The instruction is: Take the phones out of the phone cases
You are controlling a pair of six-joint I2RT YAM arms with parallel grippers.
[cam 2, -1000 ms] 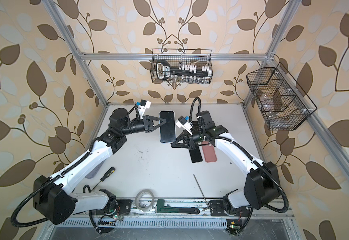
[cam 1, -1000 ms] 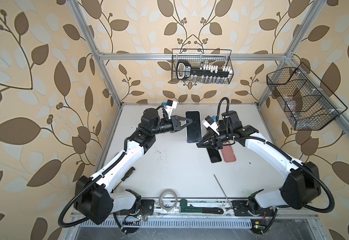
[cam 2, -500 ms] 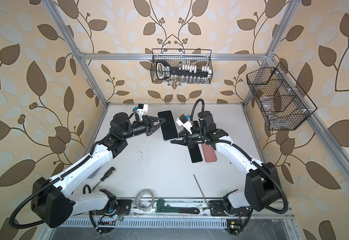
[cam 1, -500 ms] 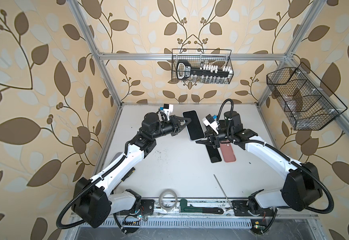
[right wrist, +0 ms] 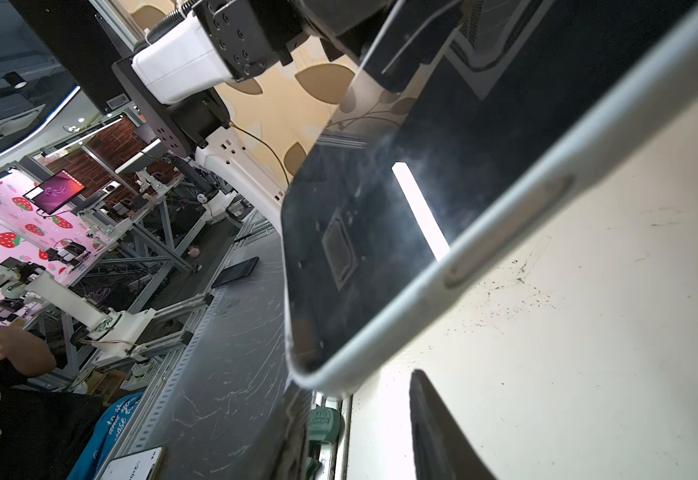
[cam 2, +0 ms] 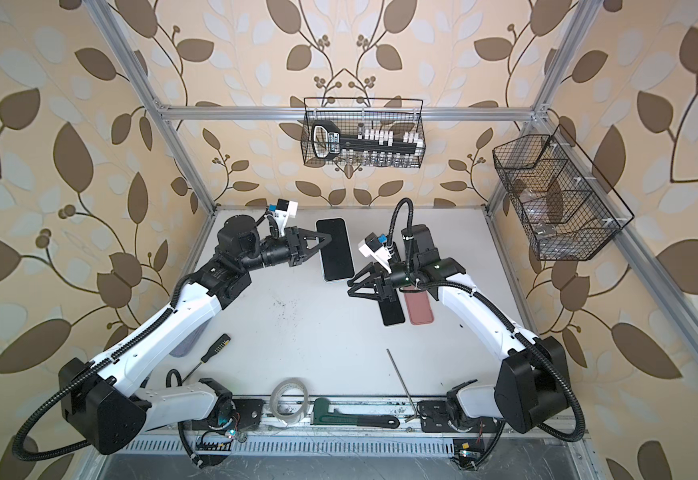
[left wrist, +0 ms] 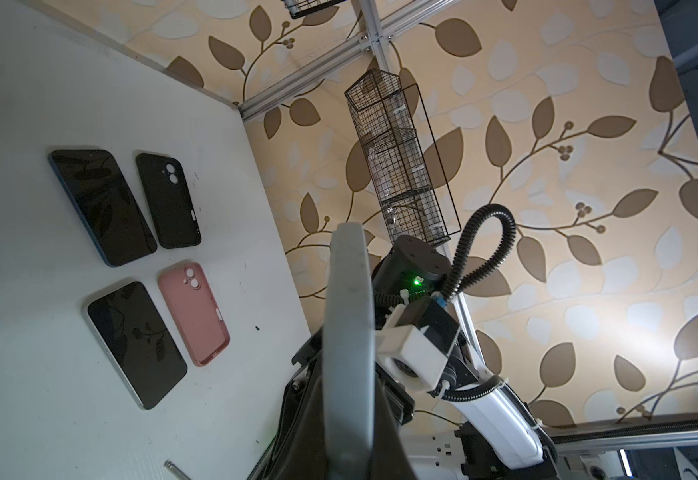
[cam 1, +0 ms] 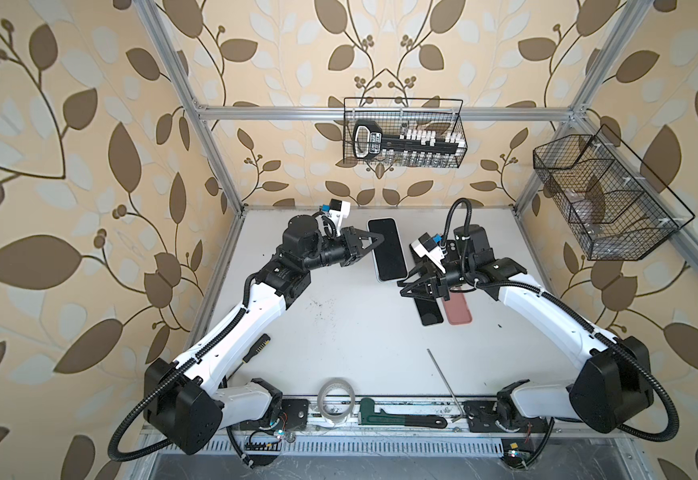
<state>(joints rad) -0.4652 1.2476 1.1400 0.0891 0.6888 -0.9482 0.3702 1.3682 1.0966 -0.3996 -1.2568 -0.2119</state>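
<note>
Up over the table (cam 1: 339,332), toward its 12 o'clock side, both top views show the phone (cam 1: 387,249) in its pale case (cam 1: 378,277), lifted and tipped. The left gripper (cam 1: 374,242) comes from the phone's 9 o'clock and is pinched tight on one long side. I think it holds the phone steady so the case can be peeled off. The right gripper (cam 1: 403,289) sits at the phone's 5 o'clock corner with its jaws apart, holding nothing. Lots of bare table lies toward 6 o'clock. A spare phone (cam 1: 428,313) and a pink case (cam 1: 457,309) lie close under the right arm at 3 o'clock, so that side is tight. From the left wrist view, the pale case (left wrist: 345,332) shows edge-on, and a black case (left wrist: 168,199) lies flat beyond it. From the right wrist view, the case's corner hangs just off the dark fingers (right wrist: 430,415), with a little room for a grab.
</note>
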